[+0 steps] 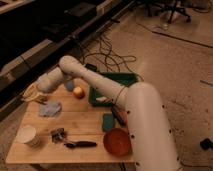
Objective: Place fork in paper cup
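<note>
The white paper cup (27,135) stands upright at the front left corner of the wooden table (80,122). A thin pale sliver that may be the fork (102,99) lies in the near left part of the green tray (120,80), partly hidden by my arm. My arm reaches across the tray to the table's far left. The gripper (34,93) is at the far left edge, well behind the cup.
A peach-coloured fruit (78,92), a small blue-grey cup (69,85) and a blue cloth (50,108) lie near the gripper. A teal sponge (108,121), a red bowl (117,141), a black-handled tool (80,144) and a small metal piece (57,134) are at the front.
</note>
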